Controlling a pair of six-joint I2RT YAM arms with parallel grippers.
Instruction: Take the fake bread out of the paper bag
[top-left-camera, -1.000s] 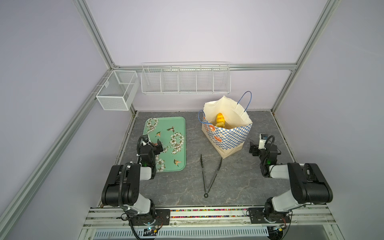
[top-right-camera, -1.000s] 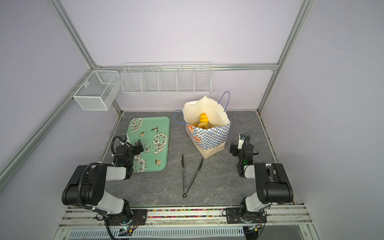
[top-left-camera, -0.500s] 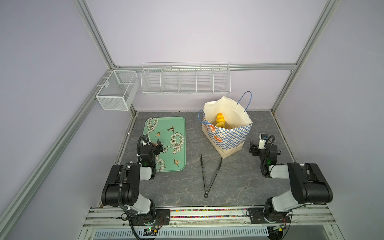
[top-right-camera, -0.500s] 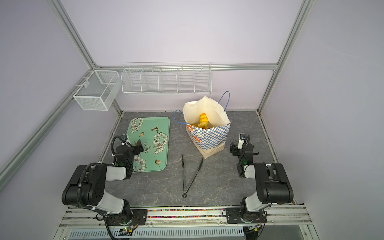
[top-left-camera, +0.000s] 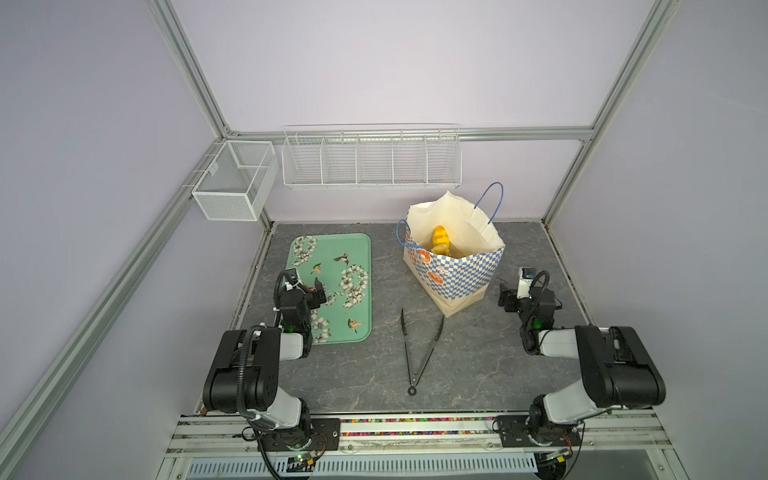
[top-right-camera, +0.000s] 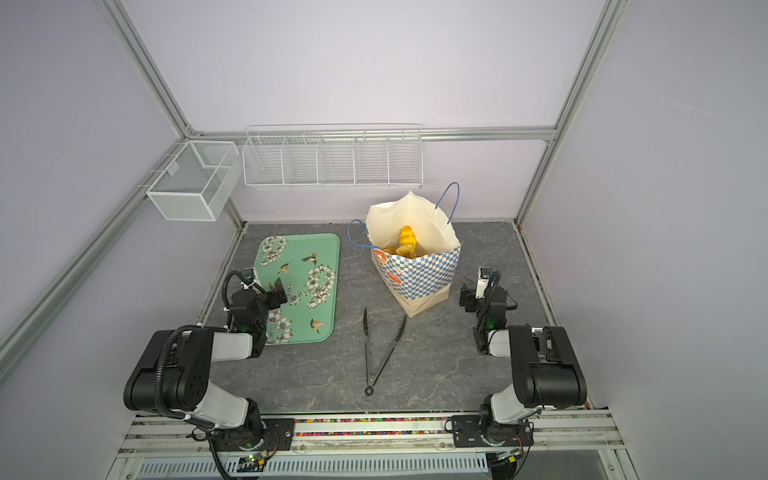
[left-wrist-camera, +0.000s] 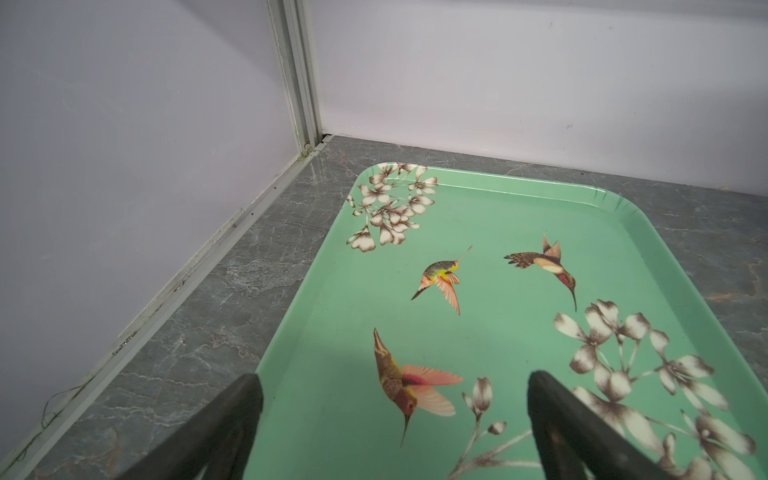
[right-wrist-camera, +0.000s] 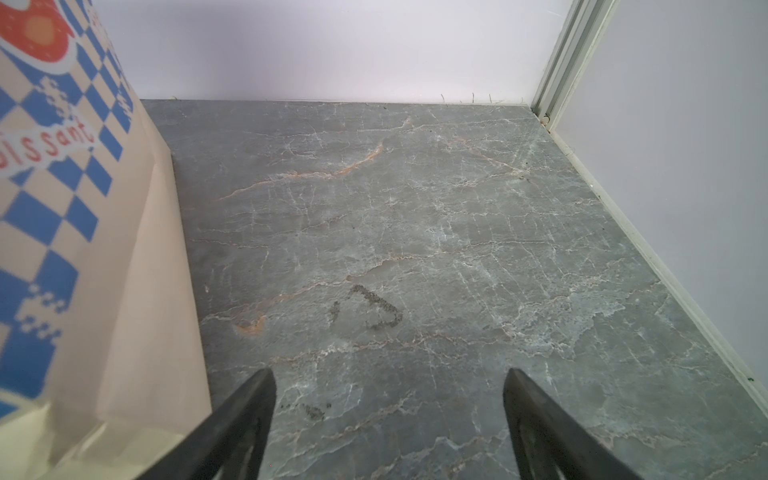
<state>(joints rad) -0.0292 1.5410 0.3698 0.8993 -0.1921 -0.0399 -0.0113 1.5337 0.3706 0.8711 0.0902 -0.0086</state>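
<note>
The paper bag (top-left-camera: 453, 272) (top-right-camera: 419, 276), blue-and-white checked with orange-slice prints, stands upright and open at the back middle of the table. Glossy golden-orange fake bread (top-left-camera: 440, 237) (top-right-camera: 407, 239) shows inside its mouth; the pieces below it are mostly hidden. My left gripper (top-left-camera: 311, 291) (left-wrist-camera: 392, 386) hovers open over the near part of a green tray, holding nothing. My right gripper (top-left-camera: 509, 297) (right-wrist-camera: 388, 382) is open just right of the bag, above bare table, with the bag's side (right-wrist-camera: 62, 208) close beside one finger.
A green tray (top-left-camera: 357, 249) (left-wrist-camera: 498, 216) printed with birds and flowers lies left of the bag. Black tongs (top-left-camera: 419, 345) (top-right-camera: 380, 345) lie on the grey table in front of the bag. White wire baskets (top-left-camera: 370, 160) hang on the back and left walls.
</note>
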